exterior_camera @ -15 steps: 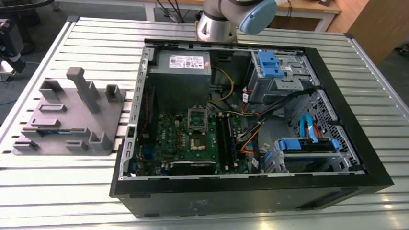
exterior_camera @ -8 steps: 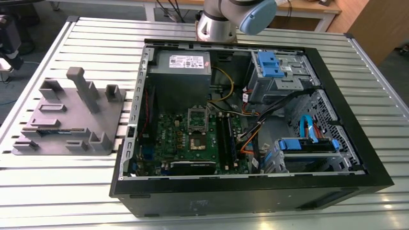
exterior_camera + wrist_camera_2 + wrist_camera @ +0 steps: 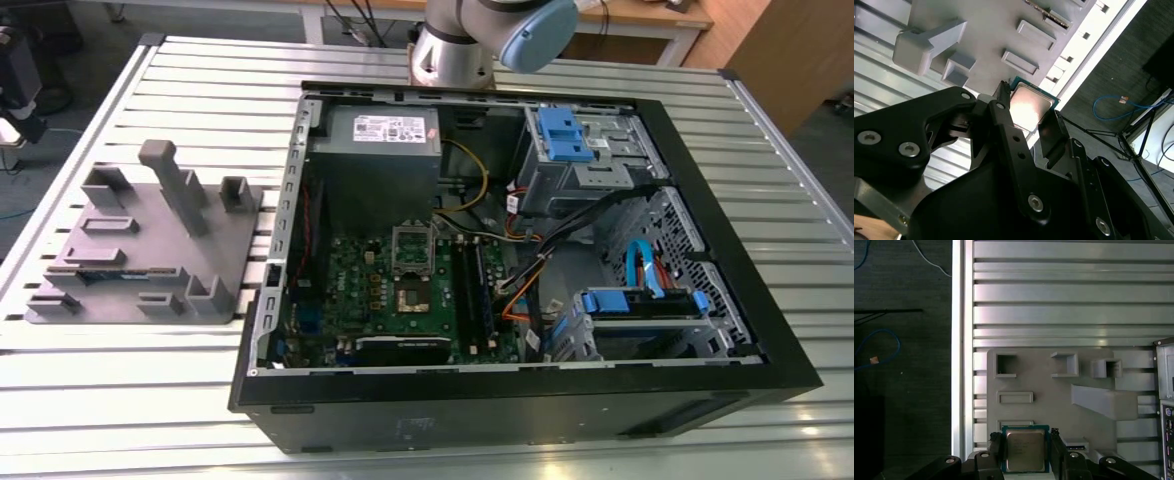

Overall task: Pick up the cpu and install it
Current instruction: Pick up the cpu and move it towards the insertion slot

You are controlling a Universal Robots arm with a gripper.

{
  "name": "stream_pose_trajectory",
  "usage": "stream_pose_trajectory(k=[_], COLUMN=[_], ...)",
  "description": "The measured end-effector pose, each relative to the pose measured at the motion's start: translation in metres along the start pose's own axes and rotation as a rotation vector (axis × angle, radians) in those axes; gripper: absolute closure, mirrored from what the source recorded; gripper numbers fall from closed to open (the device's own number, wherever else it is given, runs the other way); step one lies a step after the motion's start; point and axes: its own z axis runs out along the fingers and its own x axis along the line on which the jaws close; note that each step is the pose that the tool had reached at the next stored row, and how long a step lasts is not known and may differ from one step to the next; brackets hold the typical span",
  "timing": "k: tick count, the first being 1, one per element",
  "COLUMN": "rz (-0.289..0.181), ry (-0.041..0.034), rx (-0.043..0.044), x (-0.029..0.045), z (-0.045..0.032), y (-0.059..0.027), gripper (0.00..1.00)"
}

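The cpu (image 3: 1025, 450) (image 3: 1029, 105), a small square chip with a silvery top and thin green rim, sits between my gripper's (image 3: 1025, 435) (image 3: 1028, 102) two black fingers, which are shut on its opposite edges. It hangs well above the grey plastic fixture (image 3: 1054, 400) (image 3: 989, 30) (image 3: 134, 250), over the fixture's edge nearest the table's rim. In the exterior view, the open computer case (image 3: 534, 250) lies to the right of the fixture. Its green motherboard has a socket (image 3: 411, 290) with a raised metal frame (image 3: 411, 243) just behind it.
The slatted aluminium table (image 3: 200, 90) (image 3: 1054, 290) carries both fixture and case. The fixture has a tall post (image 3: 171, 180) and several raised pockets. My arm's base (image 3: 467, 40) stands behind the case. Beyond the table edge, a blue cable (image 3: 884, 350) lies on dark floor.
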Motion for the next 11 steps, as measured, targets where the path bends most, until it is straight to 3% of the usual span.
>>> stream_pose_trajectory(k=[11], rz=[0.000], ry=[0.0002], rx=[0.0001], x=[-0.0001], z=[-0.0036], y=[0.0003], gripper=[0.53])
